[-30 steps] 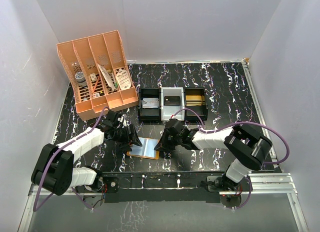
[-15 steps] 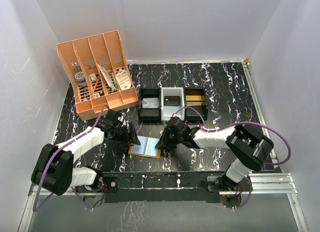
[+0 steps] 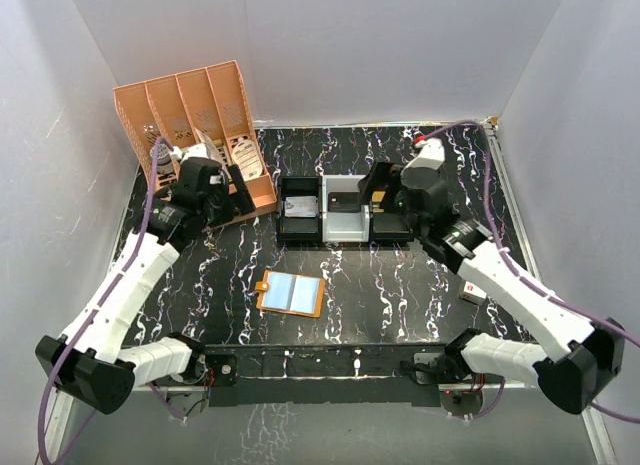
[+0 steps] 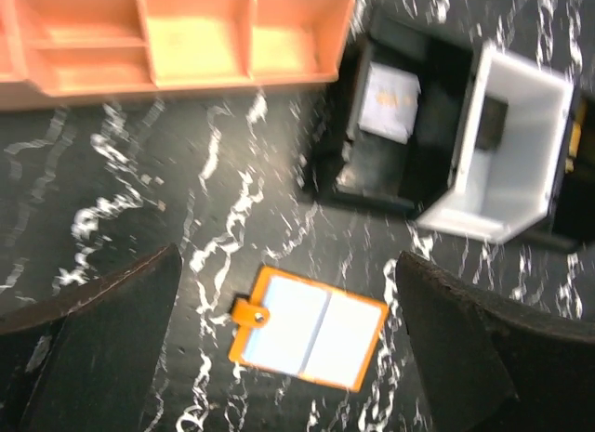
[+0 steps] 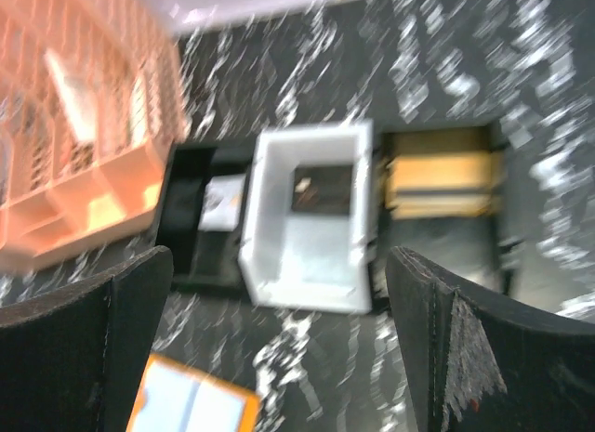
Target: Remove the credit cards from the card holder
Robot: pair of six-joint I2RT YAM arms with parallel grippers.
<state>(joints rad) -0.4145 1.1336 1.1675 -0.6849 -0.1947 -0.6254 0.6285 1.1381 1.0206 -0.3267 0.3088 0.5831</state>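
Orange card holder whole from left wrist, cropped from right wrist

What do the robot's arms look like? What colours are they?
The left arm and the right arm match: long white tube-shaped links joined by chunky black joints. A thin purple cable loops along each one. The fingers are wide, dark wedges with a rough-looking surface.

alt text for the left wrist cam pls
A small flat orange bifold card holder lies open, pale blue panels up, on the black marbled table, untouched, framed by the wide-open dark fingers of the left gripper. Beyond it sit an orange slotted desk organizer, a black bin and a white bin.
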